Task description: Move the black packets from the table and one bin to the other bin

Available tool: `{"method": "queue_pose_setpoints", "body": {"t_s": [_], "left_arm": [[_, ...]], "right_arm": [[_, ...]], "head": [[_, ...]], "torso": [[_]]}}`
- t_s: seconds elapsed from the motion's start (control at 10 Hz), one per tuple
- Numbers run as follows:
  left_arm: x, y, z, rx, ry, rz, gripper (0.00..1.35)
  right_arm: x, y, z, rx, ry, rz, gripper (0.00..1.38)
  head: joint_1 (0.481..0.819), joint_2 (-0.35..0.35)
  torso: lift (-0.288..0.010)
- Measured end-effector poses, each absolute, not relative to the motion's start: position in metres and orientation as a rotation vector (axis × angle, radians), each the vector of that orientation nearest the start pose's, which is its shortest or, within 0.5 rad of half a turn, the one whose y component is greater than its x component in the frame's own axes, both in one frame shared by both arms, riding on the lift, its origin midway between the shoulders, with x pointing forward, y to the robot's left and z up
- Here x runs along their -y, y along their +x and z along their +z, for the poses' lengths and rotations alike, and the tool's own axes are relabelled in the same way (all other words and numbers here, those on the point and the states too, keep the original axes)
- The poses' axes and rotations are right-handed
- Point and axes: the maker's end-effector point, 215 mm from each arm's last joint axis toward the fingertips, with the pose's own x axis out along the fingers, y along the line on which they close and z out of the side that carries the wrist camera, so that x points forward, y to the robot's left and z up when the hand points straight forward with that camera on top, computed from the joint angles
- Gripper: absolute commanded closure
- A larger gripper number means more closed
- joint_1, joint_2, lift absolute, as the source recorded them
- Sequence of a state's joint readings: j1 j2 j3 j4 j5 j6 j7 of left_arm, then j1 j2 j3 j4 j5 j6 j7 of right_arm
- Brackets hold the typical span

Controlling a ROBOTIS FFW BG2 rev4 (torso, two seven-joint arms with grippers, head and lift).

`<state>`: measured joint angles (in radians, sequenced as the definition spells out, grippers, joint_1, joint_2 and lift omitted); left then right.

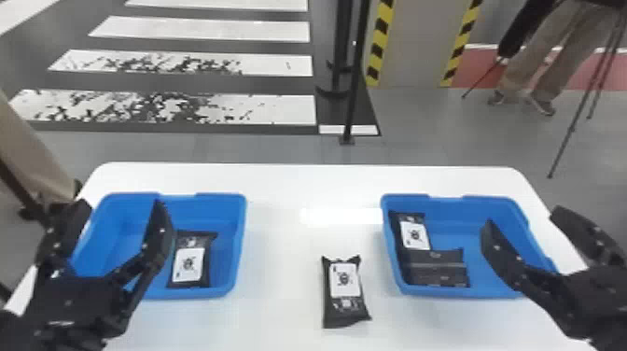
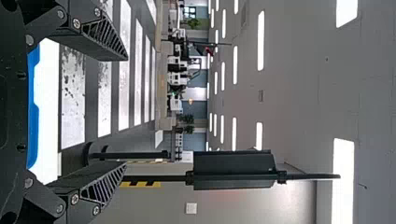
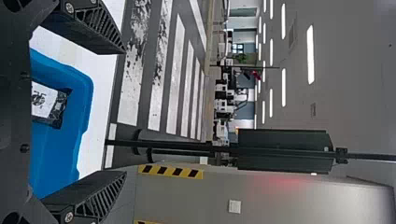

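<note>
White table [image 1: 289, 186], two blue bins [image 1: 235, 224] [image 1: 385, 224], black packet [image 1: 343, 305] between themWhite table [image 1: 289, 186], left blue bin [image 1: 239, 233], right blue bin [image 1: 389, 252], black packet [image 1: 343, 305] between

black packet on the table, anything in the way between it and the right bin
Only bare tabletop lies between the packet and the right bin; the bin's left wall would likely need lifting over. Nothing else visible blocks that path: the right gripper is off at the bin's right side.

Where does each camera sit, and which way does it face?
Head view: robot's head, forward and down at left bin and right bin; left gripper and right gripper show.
Left wrist view: left wrist, forward past the table over the striped floor; own fingers show.
Right wrist view: right wrist, forward over the right bin; own fingers show.
Head and right wrist views share the right bin.
</note>
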<state>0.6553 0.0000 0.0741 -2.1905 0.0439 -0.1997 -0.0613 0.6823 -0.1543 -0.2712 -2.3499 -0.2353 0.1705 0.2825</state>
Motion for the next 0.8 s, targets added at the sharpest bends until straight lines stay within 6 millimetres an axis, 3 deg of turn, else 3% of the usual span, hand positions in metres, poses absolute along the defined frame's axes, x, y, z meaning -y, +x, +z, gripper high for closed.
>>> {"method": "queue_pose_setpoints", "body": {"t_s": [0.8], "left_arm": [[-0.2522,0.4009,-0.2644,0.158,0.011,-0.001,0.25]], "right_arm": [[0.276,0.4014,-0.2772,-0.048,-0.038,0.212,0.1]], "head": [[0.695,-0.035]], "torso": [[-0.11]]}}
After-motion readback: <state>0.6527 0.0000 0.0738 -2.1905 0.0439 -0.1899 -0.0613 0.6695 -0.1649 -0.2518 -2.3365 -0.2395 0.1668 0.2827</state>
